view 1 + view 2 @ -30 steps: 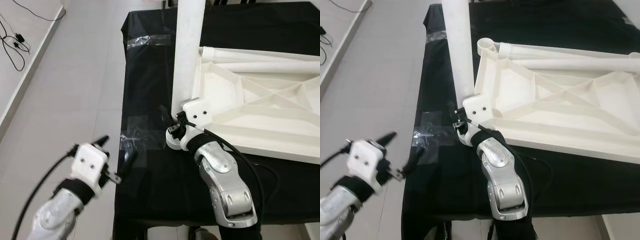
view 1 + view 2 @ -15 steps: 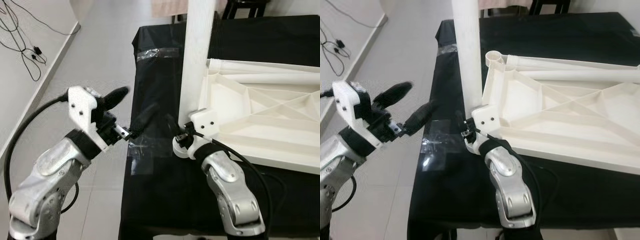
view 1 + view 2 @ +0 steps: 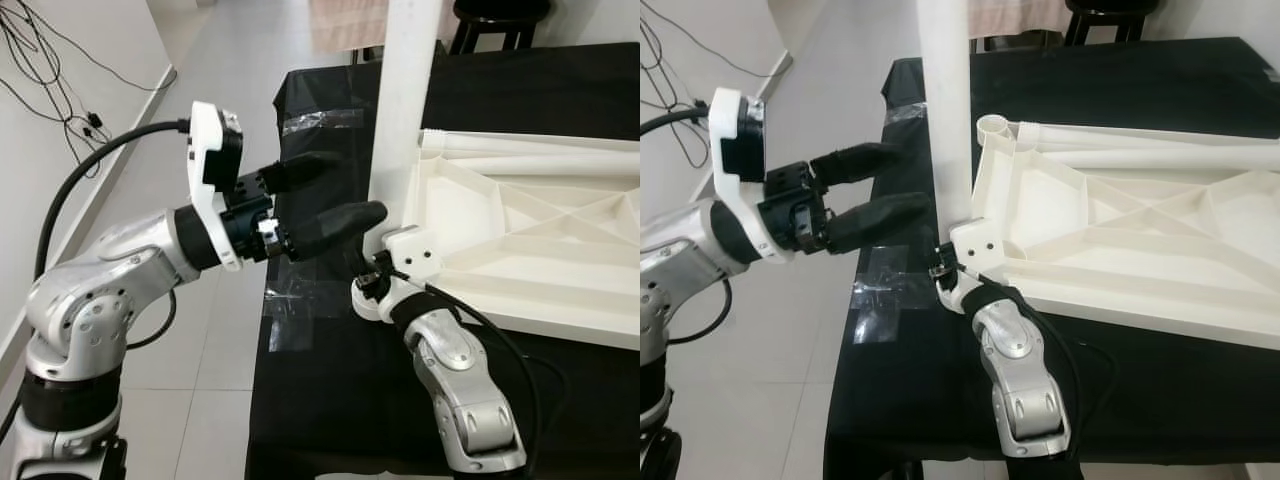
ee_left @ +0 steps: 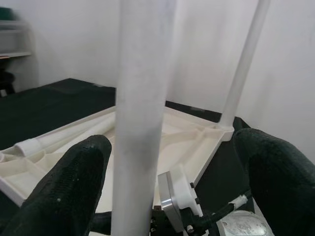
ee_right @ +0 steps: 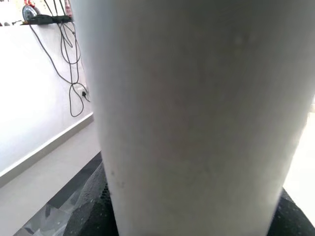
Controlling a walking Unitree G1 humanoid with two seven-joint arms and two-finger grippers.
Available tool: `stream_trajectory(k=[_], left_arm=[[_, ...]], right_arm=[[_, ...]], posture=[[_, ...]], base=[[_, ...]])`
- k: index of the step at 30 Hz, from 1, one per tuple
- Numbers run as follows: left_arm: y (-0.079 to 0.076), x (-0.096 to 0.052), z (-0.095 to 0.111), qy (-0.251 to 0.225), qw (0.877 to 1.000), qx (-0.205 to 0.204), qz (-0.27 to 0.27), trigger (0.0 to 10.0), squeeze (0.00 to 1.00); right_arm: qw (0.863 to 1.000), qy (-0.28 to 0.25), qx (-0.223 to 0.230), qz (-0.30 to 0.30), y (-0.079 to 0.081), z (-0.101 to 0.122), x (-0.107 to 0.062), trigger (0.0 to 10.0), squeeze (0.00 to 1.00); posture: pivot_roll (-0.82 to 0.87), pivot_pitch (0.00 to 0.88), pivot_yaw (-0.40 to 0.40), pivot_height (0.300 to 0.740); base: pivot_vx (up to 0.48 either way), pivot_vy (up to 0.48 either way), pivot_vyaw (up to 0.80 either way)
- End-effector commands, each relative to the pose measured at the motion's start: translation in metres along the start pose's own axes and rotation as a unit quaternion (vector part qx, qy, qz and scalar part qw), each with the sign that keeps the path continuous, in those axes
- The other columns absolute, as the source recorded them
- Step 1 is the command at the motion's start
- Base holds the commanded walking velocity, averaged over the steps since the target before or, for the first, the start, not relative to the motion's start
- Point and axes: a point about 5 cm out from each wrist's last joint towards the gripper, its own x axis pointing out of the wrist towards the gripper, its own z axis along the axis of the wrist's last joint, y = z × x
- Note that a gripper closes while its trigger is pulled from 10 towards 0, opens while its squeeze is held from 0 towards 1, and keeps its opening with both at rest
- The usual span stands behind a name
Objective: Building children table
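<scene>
- At the near corner of the tabletop [image 3: 1110,240], the right gripper [image 3: 948,268] is clenched round the foot of the upright leg [image 3: 945,110]; its wrist view has the white tube close against the lens, with dark pads at either side.
- From that grip the leg rises toward 12 o'clock and out of frame, standing at the corner of the upturned white tabletop on the black cloth [image 3: 1160,380].
- At 9 o'clock of the leg, the left gripper [image 3: 330,200] has come up from low beside the table edge within the last second. It now hangs at mid-height of the leg with its fingers [image 3: 335,225] spread wide, holding nothing.
- In the left wrist view the leg [image 4: 140,108] stands between the two black fingertips [image 4: 64,196], but still ahead of them; neither pad touches yet.
- Another leg [image 4: 243,64] already stands at a corner of the tabletop, and loose tubes [image 3: 1140,130] lie along the edge at 1 o'clock.
- Clear tape [image 3: 880,280] patches the cloth at 8 o'clock of the right gripper.
- My reading: the left arm has arrived to take a second hold higher up, steadying or turning the leg into its socket. Closing squarely matters, since a sideways push could tip the tube.
</scene>
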Motion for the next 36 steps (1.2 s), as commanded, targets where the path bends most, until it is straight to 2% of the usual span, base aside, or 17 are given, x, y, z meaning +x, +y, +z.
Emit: stream_trajectory(k=[1,4,5,6,7,8,9,11,12,16,19,20,31,32,34,35,36], left_arm=[[0.004,0.000,-0.001,0.016,1.000,0.009,0.006,10.0,1.00],[0.022,0.025,-0.004,0.031,0.999,0.024,0.014,10.0,1.00],[0.022,0.025,-0.004,0.031,0.999,0.024,0.014,10.0,1.00],[0.024,0.034,-0.005,0.032,0.999,0.029,0.012,10.0,0.49],[0.025,0.039,-0.005,0.033,0.999,0.030,0.009,10.0,0.21],[0.025,0.039,-0.005,0.033,0.999,0.030,0.009,10.0,0.21],[0.026,0.046,-0.005,0.032,0.999,0.032,0.008,10.0,0.00],[0.026,0.046,-0.005,0.032,0.999,0.032,0.008,10.0,0.00],[0.029,0.054,-0.004,0.031,0.999,0.038,0.008,10.0,0.00],[0.030,0.071,-0.005,0.024,0.999,0.038,-0.001,10.0,0.00],[0.030,0.073,-0.006,0.024,0.999,0.037,-0.003,10.0,0.00],[0.030,0.075,-0.006,0.022,0.999,0.038,-0.004,0.0,0.00],[0.027,0.082,-0.005,0.015,0.998,0.057,0.001,0.0,0.00],[0.025,0.084,-0.005,0.014,0.998,0.061,-0.001,0.0,0.00],[0.024,0.084,-0.005,0.013,0.998,0.063,-0.002,0.0,0.00],[0.022,0.086,-0.006,0.012,0.998,0.065,-0.004,0.0,0.00],[0.021,0.087,-0.006,0.010,0.998,0.064,-0.005,0.0,0.00]], right_arm=[[0.999,0.035,0.022,-0.015,-0.003,-0.016,-0.005,10.0,0.00],[0.999,0.026,0.023,0.004,0.003,-0.014,-0.004,10.0,0.00],[0.999,0.026,0.023,0.004,0.003,-0.014,-0.004,10.0,0.00],[0.999,0.025,0.024,0.008,0.004,-0.014,-0.004,10.0,0.00],[0.999,0.024,0.025,0.010,0.005,-0.014,-0.003,10.0,0.00],[0.999,0.024,0.025,0.010,0.005,-0.014,-0.003,10.0,0.00],[0.999,0.023,0.025,0.012,0.006,-0.014,-0.003,10.0,0.00],[0.999,0.023,0.025,0.012,0.006,-0.014,-0.003,10.0,0.00],[0.999,0.021,0.025,0.014,0.007,-0.014,-0.003,10.0,0.00],[0.999,0.017,0.024,0.017,0.008,-0.014,-0.003,10.0,0.00],[0.999,0.017,0.024,0.017,0.008,-0.014,-0.003,10.0,0.00],[0.999,0.017,0.024,0.017,0.008,-0.014,-0.003,10.0,0.00],[0.999,0.010,0.019,0.028,0.006,-0.012,0.003,10.0,0.00],[0.999,0.007,0.013,0.033,0.004,-0.011,0.005,10.0,0.58],[0.999,0.005,0.009,0.036,0.003,-0.010,0.007,10.0,0.58],[0.999,-0.001,0.007,0.047,0.001,-0.006,0.011,10.0,1.00],[0.997,-0.009,0.012,0.070,-0.003,-0.001,0.017,10.0,1.00]], posture=[[0.06,0.161,0.109,0.740],[0.06,0.157,0.104,0.740],[0.06,0.157,0.104,0.740],[0.06,0.157,0.105,0.740],[0.06,0.157,0.105,0.740],[0.06,0.157,0.105,0.740],[0.06,0.155,0.108,0.740],[0.06,0.155,0.108,0.740],[0.06,0.156,0.111,0.740],[0.06,0.154,0.115,0.740],[0.06,0.154,0.115,0.740],[0.06,0.153,0.114,0.740],[0.06,0.143,0.101,0.740],[0.06,0.139,0.099,0.740],[0.06,0.138,0.097,0.740],[0.06,0.134,0.096,0.740],[0.06,0.133,0.095,0.740]], base=[[0.000,0.000,0.00],[0.000,0.000,0.00],[0.000,0.000,0.00],[0.000,0.000,0.00],[0.000,0.000,0.00],[0.000,0.000,0.00],[0.000,0.000,0.00],[0.000,0.000,0.00],[0.000,0.000,0.00],[0.000,0.000,0.00],[0.000,0.000,0.00],[0.000,0.000,0.00],[0.000,0.000,0.00],[0.000,0.000,0.00],[0.000,0.000,0.00],[0.000,0.000,0.00],[0.000,0.000,0.00]])
